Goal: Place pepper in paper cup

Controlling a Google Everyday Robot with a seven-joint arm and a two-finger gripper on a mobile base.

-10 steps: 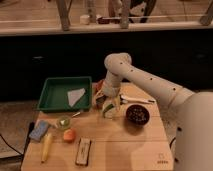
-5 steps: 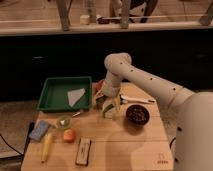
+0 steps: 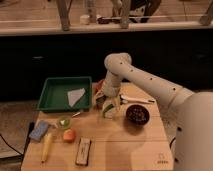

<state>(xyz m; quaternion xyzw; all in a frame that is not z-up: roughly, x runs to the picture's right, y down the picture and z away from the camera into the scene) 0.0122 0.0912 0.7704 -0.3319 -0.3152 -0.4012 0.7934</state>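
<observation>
My gripper hangs from the white arm over the middle of the wooden table, just right of the green tray. Directly below and against it stands the small whitish paper cup, partly hidden by the gripper. Something greenish shows at the cup's rim; I cannot tell whether it is the pepper. A reddish thing shows just behind the wrist, mostly hidden. I cannot make out whether anything is held.
A green tray with a white paper lies at the left. A dark round bowl sits right of the cup, with a white utensil behind it. A kiwi half, orange, banana, blue sponge and light tan bar lie front left.
</observation>
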